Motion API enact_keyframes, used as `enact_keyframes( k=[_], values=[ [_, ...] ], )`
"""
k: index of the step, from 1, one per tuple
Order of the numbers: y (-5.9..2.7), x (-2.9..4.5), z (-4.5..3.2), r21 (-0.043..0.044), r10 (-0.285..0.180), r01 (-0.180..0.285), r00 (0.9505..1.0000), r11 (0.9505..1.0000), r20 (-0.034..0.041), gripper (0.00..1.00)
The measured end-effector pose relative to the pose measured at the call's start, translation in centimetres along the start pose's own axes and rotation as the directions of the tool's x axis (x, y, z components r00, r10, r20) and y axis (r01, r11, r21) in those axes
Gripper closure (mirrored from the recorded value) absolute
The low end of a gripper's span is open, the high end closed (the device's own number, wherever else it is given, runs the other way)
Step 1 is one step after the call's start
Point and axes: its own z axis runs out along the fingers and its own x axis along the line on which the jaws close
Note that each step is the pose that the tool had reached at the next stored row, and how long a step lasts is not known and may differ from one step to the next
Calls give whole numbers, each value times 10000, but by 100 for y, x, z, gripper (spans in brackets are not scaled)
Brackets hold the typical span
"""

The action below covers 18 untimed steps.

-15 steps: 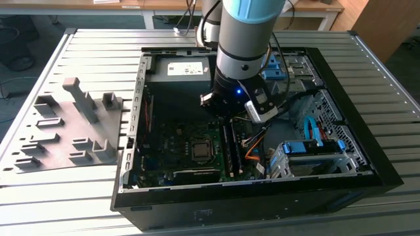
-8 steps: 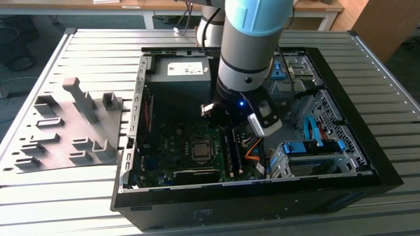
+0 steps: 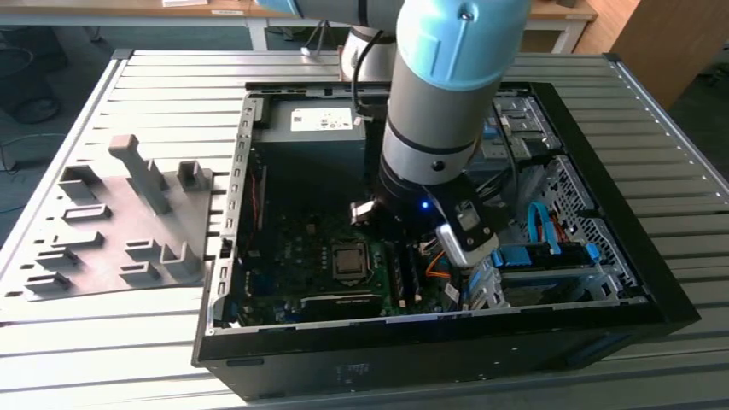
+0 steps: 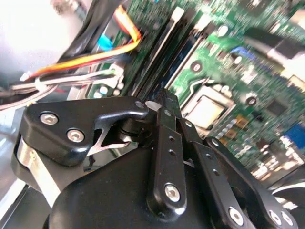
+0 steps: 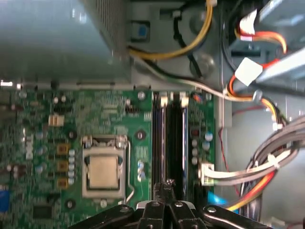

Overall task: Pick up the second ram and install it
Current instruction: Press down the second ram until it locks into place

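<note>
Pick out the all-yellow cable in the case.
The thick yellow cable curving beside the grey metal power supply; the other bundles are orange-red or grey-white.

No legible txt or labels

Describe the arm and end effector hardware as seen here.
The arm has a silver-grey tubular link with light blue joint caps and a black wrist section showing a small blue light. The end effector is black, built from bolted linkage bars with silver screw heads. A black cable runs along the arm.
</note>
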Motion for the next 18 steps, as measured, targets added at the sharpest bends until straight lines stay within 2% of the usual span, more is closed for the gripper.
enact_keyframes(
  k=[8, 11, 18],
  values=[
    [-226, -2, -1, 54, 0, 0, 10000, 10000, 1, 90],
    [-244, -2, 13, 100, 2, -2, 10000, 10000, 0, 90],
    [-252, -3, 111, 154, 0, 0, 10000, 9999, -5, 90]
  ],
)
